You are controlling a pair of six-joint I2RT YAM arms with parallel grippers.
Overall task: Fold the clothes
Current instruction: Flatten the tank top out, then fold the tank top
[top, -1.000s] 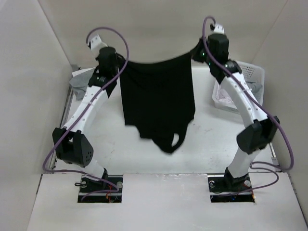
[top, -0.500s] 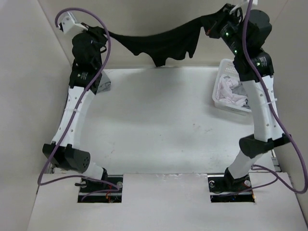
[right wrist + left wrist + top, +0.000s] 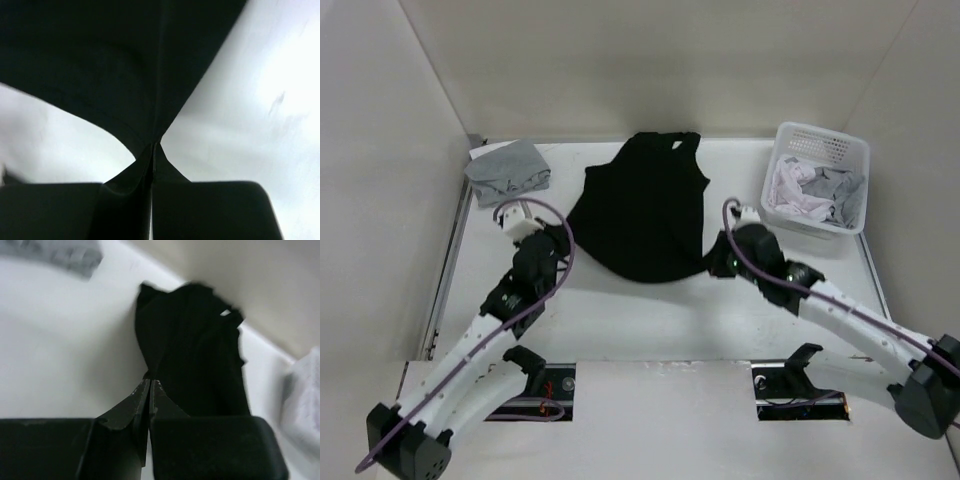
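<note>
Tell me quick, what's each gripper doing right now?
Left gripper: shut on the black tank top's near-left corner.
Right gripper: shut on its near-right corner.

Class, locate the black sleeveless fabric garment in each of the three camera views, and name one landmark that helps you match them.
Top external: the black sleeveless fabric garment is held stretched between the raised grippers mid-table, toward the far wall.
Left wrist: centre to upper right, a hem corner pinched in the left gripper.
Right wrist: fills the upper left, a corner pinched in the right gripper.
Landmark: the white table, bare beside it in all three.
</note>
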